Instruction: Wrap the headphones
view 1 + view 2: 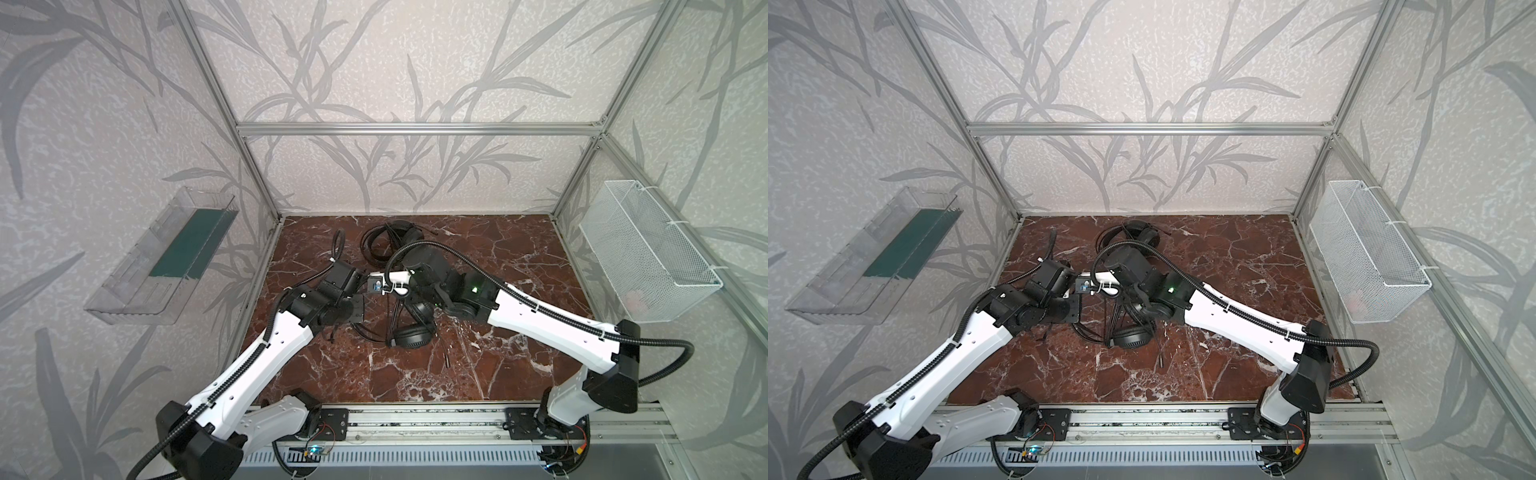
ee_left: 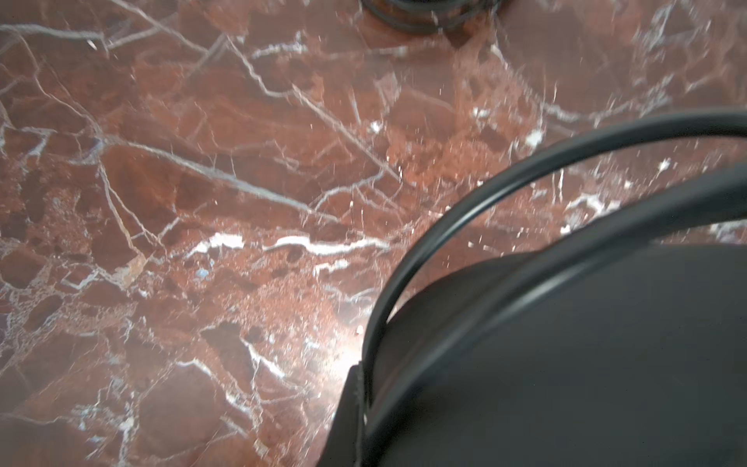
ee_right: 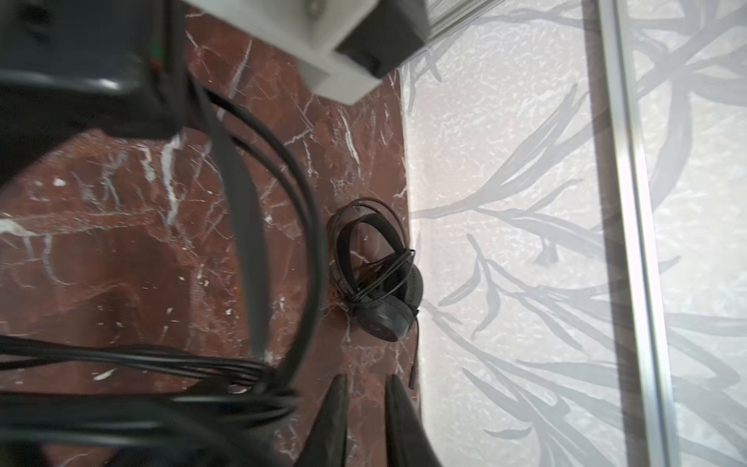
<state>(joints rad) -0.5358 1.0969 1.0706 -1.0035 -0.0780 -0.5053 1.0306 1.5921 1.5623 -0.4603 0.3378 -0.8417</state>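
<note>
One of the black headphones [image 1: 411,337] [image 1: 1129,337] stands mid-table on an earcup, its headband and cable strands lifted toward the two wrists above it. My left gripper [image 2: 364,404] is shut on that headset's thin headband wire [image 2: 444,226], with the black band close beside the camera. Next to the lifted headband [image 3: 299,202] and a bundle of thin cable [image 3: 141,360], my right gripper [image 3: 366,388] has its fingers slightly apart with nothing between them. A second pair of headphones [image 1: 390,241] [image 1: 1127,237] [image 3: 380,283] lies near the back wall with cable looped round it.
The red marble table [image 1: 498,257] is fenced by aluminium posts and papered walls. A clear plastic bin [image 1: 166,257] hangs on the left wall and a white mesh basket [image 1: 648,253] on the right. Both arm bases sit on the front rail [image 1: 415,419].
</note>
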